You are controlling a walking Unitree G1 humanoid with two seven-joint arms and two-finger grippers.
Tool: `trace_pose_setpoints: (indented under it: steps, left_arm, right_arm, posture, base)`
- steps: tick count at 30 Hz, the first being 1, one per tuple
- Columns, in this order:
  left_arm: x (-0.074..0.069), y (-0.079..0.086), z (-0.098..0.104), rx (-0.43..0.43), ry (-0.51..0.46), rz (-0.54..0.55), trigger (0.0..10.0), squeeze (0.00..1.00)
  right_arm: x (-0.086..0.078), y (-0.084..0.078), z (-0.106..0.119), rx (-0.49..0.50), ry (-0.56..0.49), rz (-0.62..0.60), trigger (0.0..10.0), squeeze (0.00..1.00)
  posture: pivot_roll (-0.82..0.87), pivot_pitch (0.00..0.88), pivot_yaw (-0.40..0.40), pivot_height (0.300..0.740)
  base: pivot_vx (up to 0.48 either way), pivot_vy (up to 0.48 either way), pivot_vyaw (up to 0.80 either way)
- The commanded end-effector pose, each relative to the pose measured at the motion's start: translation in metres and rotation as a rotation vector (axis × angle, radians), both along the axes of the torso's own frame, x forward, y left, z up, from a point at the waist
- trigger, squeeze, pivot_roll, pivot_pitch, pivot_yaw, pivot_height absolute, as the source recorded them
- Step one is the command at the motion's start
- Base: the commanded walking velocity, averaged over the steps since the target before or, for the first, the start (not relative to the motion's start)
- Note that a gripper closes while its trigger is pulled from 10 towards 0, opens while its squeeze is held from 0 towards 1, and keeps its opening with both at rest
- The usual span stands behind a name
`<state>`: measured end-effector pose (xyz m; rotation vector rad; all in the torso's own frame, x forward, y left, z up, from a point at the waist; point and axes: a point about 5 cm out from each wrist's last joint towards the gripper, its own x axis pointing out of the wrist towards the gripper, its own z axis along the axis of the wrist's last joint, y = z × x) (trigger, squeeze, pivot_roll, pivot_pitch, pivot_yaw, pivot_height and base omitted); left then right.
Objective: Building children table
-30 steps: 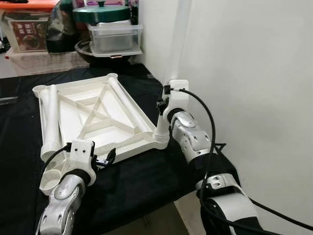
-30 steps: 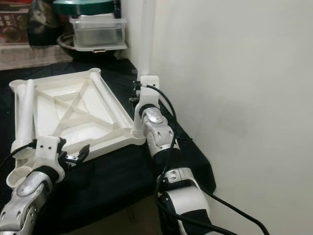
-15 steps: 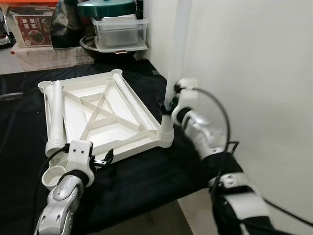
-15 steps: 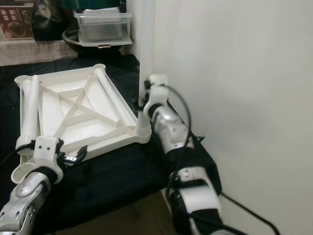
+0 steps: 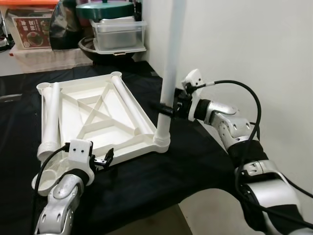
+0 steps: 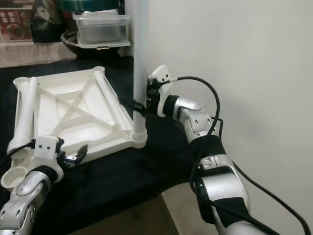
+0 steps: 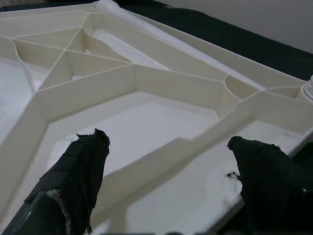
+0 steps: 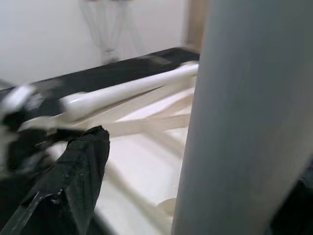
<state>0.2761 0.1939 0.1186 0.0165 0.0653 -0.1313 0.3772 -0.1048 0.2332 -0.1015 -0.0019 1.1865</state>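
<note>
Your right gripper (image 5: 168, 108) clenches the upright white plastic table leg (image 5: 169, 68).
It stands in the corner socket of the ribbed white upturned tabletop (image 5: 93, 115); your left gripper (image 7: 166, 171) hangs released.

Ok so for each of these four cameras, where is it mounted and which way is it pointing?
Left eye view: on the head, looking down at the upturned tabletop; both silver arms show.
Right eye view: same head, same scene, the upright leg nearer centre.
Left wrist view: along the open left gripper, facing the tabletop's ribs.
Right wrist view: along the right gripper, against the upright leg.
Shared: both wrist views show the leg lying in the tabletop.
</note>
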Motion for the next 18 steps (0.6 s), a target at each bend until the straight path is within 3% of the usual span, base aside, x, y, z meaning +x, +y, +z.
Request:
trace_pose_setpoints:
  steps: [1,4,7,8,9,10,11,13,14,16,17,18]
  left_arm:
    - [0.001,-0.002,-0.003,-0.003,0.006,-0.003,10.0,0.0]
    - [0.002,-0.002,-0.002,-0.003,0.003,-0.003,10.0,0.0]
    - [-0.002,0.002,-0.002,-0.001,0.0,0.014,10.0,0.0]
    - [-0.002,0.002,-0.002,-0.001,0.0,0.014,10.0,0.0]
    - [-0.003,0.003,-0.002,-0.002,0.0,0.02,10.0,0.0]
    - [-0.003,0.003,-0.002,-0.002,0.0,0.02,10.0,0.0]
    - [-0.004,0.004,-0.003,-0.002,0.003,0.025,10.0,0.0]
    - [-0.005,0.004,-0.005,-0.003,0.006,0.029,10.0,0.0]
    - [-0.006,0.003,-0.006,-0.003,0.008,0.03,10.0,0.0]
    - [-0.007,0.003,-0.006,-0.003,0.01,0.031,10.0,0.0]
    - [-0.007,0.003,-0.006,-0.003,0.01,0.031,10.0,0.0]
    - [-0.007,0.003,-0.007,-0.003,0.011,0.032,10.0,0.0]
  right_arm:
    - [-0.004,0.018,-0.006,-0.025,0.029,0.147,10.0,0.0]
    - [-0.006,0.025,-0.004,-0.009,0.031,0.199,10.0,0.0]
    - [-0.017,0.041,-0.001,0.001,0.009,0.365,9.5,0.0]
    - [-0.017,0.041,-0.001,0.001,0.009,0.365,9.5,0.0]
    - [-0.019,0.045,-0.002,0.007,-0.003,0.386,7.1,0.0]
    - [-0.019,0.045,-0.002,0.007,-0.003,0.386,7.1,0.0]
    - [-0.018,0.049,-0.003,0.028,-0.011,0.371,0.0,0.0]
    - [-0.016,0.051,-0.006,0.033,-0.005,0.315,0.0,0.0]
    - [-0.006,0.052,-0.014,-0.008,-0.02,0.138,0.0,0.0]
    - [0.007,0.048,-0.022,-0.059,-0.027,-0.104,0.0,0.0]
    - [0.007,0.048,-0.022,-0.059,-0.027,-0.104,0.0,0.0]
    - [0.015,0.041,-0.027,-0.06,0.008,-0.271,0.0,0.0]
  posture:
    - [0.05,0.0,-0.094,0.74]
    - [0.06,0.0,-0.105,0.74]
    - [0.08,0.0,-0.121,0.74]
    - [0.08,0.0,-0.121,0.74]
    - [0.08,0.0,-0.124,0.74]
    - [0.08,0.0,-0.124,0.74]
    - [0.08,0.0,-0.125,0.74]
    - [0.08,0.0,-0.125,0.74]
    - [0.08,0.0,-0.125,0.74]
    - [0.07,0.0,-0.123,0.74]
    - [0.07,0.0,-0.123,0.74]
    - [0.07,0.0,-0.123,0.74]
  base:
    - [0.0,0.0,0.0]
    - [0.0,0.0,0.0]
    - [0.0,0.0,0.0]
    - [0.0,0.0,0.0]
    - [0.0,0.0,0.0]
    - [0.0,0.0,0.0]
    - [0.0,0.0,0.0]
    - [0.0,0.0,0.0]
    - [0.0,0.0,0.0]
    - [0.0,0.0,0.0]
    - [0.0,0.0,0.0]
    - [0.0,0.0,0.0]
